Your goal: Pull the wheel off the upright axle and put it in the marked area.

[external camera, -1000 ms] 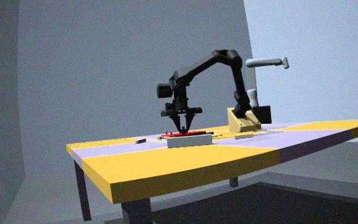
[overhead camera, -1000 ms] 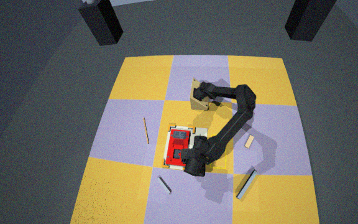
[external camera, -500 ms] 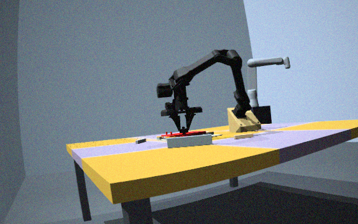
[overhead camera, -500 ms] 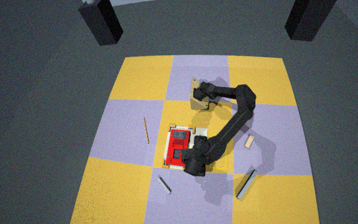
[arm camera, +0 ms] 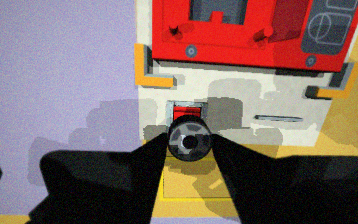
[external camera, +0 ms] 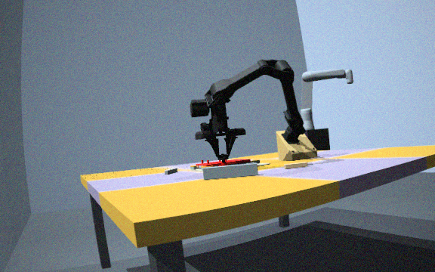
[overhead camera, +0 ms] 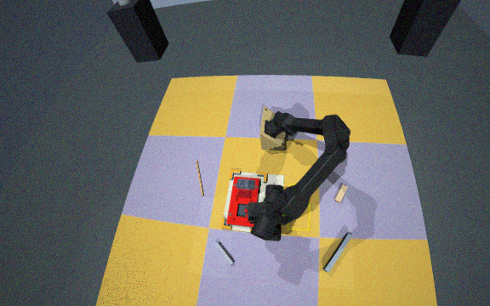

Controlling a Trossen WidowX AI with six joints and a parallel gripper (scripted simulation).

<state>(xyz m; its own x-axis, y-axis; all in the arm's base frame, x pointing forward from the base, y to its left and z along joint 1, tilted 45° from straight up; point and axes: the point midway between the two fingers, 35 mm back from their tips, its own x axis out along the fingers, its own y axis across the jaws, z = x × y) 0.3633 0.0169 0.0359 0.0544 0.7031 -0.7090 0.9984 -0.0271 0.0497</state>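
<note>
My gripper (external camera: pixel 223 155) (arm camera: pixel 189 137) points down and is shut on the small dark wheel (arm camera: pixel 178 144) (external camera: pixel 223 158), with one fingertip on each side of it. The wheel is low over the end of the white board (arm camera: pixel 290 131), beside a small red-filled square socket (arm camera: pixel 187 110). Its dark centre faces the wrist camera. The axle is hidden under the wheel, so I cannot tell whether the wheel is clear of it. The marked area, a thin yellow outline (arm camera: pixel 195 199) (overhead camera: pixel 310 218), lies on the table just beyond the board's edge. The arm hides the wheel in the top view.
A red panel (overhead camera: pixel 233 214) (arm camera: pixel 225 48) sits on the board between orange corner brackets (arm camera: pixel 155 81). Around lie a long grey bar (overhead camera: pixel 338 252) (external camera: pixel 230 171), a short grey bar (overhead camera: pixel 225 252) (external camera: pixel 171 171), a wooden block (overhead camera: pixel 341 193) (external camera: pixel 296 165) and a thin stick (overhead camera: pixel 200 178).
</note>
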